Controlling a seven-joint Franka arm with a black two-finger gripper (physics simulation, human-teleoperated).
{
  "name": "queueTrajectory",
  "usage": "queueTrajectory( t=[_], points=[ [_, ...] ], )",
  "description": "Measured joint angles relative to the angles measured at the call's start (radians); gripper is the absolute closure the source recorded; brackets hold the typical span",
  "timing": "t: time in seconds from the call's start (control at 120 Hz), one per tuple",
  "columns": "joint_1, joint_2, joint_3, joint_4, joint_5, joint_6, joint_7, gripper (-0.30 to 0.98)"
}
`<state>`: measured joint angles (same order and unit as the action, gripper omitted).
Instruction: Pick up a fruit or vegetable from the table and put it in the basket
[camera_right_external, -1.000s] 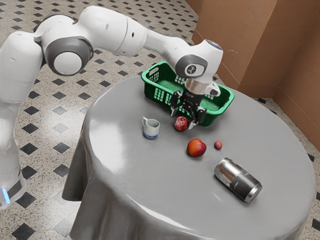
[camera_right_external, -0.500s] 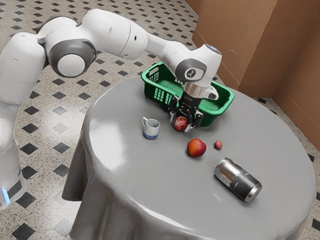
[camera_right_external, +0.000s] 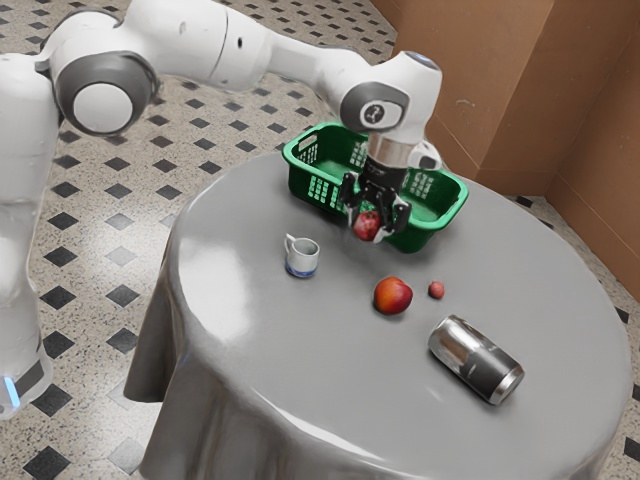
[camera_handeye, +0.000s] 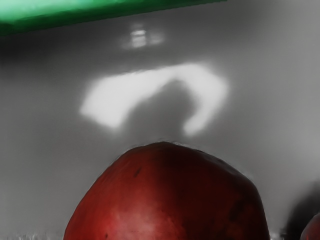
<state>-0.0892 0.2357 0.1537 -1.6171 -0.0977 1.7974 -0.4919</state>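
Gripper (camera_right_external: 368, 232) holding red fruit (camera_handeye: 165, 195), green basket (camera_right_external: 446, 216) near, silver can (camera_right_external: 462, 349), lettering too small to read

White arm (camera_right_external: 205, 42) is showing rounded segments; dark grey rings (camera_right_external: 143, 95) are framing white joint caps (camera_right_external: 102, 108); silvery collar (camera_right_external: 388, 151) is topping black gripper (camera_right_external: 368, 231); blue strip (camera_right_external: 12, 391) is glowing.
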Motion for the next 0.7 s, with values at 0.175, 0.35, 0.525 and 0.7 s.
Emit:
queueTrajectory(
  t=[0.175, 0.35, 0.525, 0.7],
  points=[
    [0.006, -0.089, 0.044, 0.047, 0.033, -0.048, 0.001, 0.40],
    [0.081, -0.001, 0.065, 0.218, 0.040, -0.125, 0.014, 0.40],
    [0.157, 0.142, 0.063, 0.393, 0.039, -0.203, 0.036, 0.34],
    [0.197, 0.217, 0.061, 0.483, 0.038, -0.255, 0.058, 0.33]
  ],
)
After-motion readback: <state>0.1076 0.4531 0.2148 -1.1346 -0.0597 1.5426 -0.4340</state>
